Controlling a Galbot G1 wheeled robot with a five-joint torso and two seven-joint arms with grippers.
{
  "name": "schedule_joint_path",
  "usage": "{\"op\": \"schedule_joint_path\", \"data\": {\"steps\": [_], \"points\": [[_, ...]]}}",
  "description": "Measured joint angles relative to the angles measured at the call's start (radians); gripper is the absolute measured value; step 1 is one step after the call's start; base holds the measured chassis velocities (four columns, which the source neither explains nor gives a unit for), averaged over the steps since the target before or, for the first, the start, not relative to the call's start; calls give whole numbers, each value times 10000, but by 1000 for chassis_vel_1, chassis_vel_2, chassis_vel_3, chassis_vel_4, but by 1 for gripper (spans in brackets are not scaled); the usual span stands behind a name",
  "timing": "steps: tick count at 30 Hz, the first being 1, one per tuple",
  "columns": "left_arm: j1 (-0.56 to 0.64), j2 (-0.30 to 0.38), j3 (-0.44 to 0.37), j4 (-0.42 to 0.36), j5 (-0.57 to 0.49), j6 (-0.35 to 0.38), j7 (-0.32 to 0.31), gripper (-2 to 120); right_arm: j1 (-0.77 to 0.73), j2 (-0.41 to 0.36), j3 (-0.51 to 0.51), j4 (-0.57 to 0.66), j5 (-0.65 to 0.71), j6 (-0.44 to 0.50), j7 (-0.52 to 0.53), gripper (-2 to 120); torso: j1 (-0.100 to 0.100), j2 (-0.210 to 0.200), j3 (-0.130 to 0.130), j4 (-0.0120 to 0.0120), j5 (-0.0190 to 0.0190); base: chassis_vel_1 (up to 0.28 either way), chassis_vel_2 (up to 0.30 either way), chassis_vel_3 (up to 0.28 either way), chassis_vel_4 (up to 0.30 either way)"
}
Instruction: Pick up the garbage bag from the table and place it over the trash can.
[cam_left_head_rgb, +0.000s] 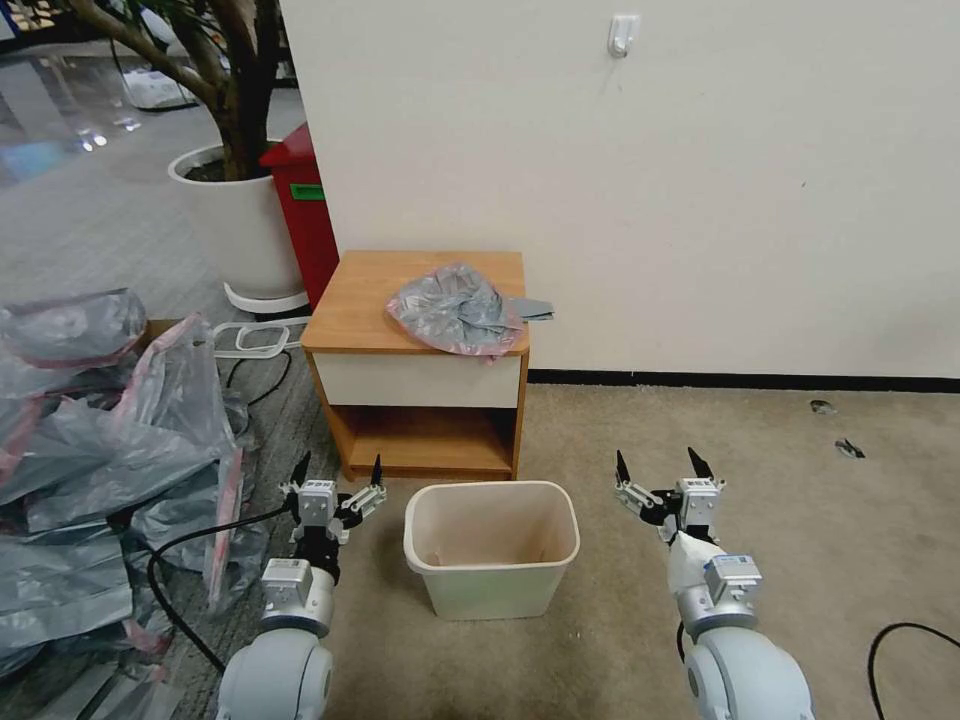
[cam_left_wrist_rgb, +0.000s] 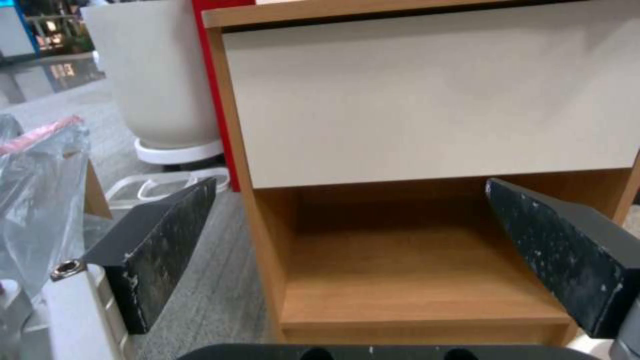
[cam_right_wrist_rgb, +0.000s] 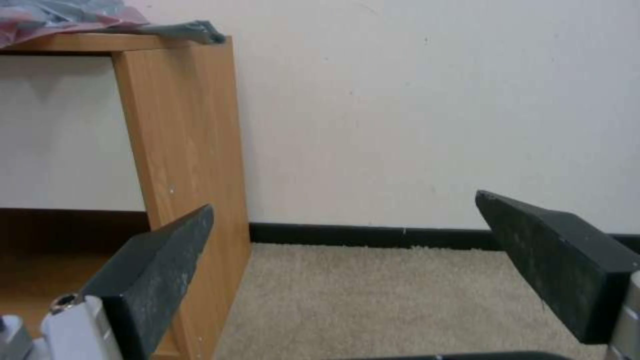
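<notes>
Left gripper (cam_left_head_rgb: 337, 470) and right gripper (cam_left_head_rgb: 658, 465) both held low, forearms extended forward and roughly parallel, fingers spread wide apart, nothing held between them

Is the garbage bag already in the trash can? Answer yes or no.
No, the garbage bag lies crumpled on the table; the trash can stands bare.

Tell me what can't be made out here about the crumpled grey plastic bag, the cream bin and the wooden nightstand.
- Crumpled grey translucent garbage bag with pink rim: its opening is lost in folds in the head view; cut off by the picture's edge in the right wrist view.
- Cream-white rectangular plastic trash can: its floor is hidden by its own front wall.
- Light-brown wooden table: the drawer's contents are behind its closed white front.
</notes>
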Motion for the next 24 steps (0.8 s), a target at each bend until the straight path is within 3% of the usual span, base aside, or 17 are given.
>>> {"op": "schedule_joint_path", "data": {"steps": [7, 8, 10, 13, 16, 24], "points": [[9, 213, -5, 0, -197, -23, 3, 100, -47, 28, 72, 322, 366, -53, 41, 100, 0, 0, 0, 1, 1, 0, 0, 0, 0], [23, 620, -64, 2, -552, -114, 3, 100, -138, 54, 146, 726, 696, -117, 83, 100, 0, 0, 0, -1, -8, 0, 0, 0, 0], [30, 801, -90, 6, -702, -148, 2, 100, -161, 57, 153, 792, 768, -134, 84, 100, 0, 0, 0, -2, -9, 0, 0, 0, 0], [98, 2221, -258, 15, -1835, -425, -5, 100, -310, 63, 121, 985, 972, -283, -151, 100, 0, 0, 0, 0, 1, 0, 0, 0, 0], [190, 2653, -202, 31, -2374, -438, 90, 100, -306, 76, 65, 993, 1004, -347, -191, 100, 0, 0, 0, 0, 1, 0, 0, 0, 0], [261, 2743, -167, 137, -2756, -531, 178, 100, -153, 59, -93, 816, 1524, -414, -205, 100, 0, 0, 0, 0, -2, 0, 0, 0, 0]]}}
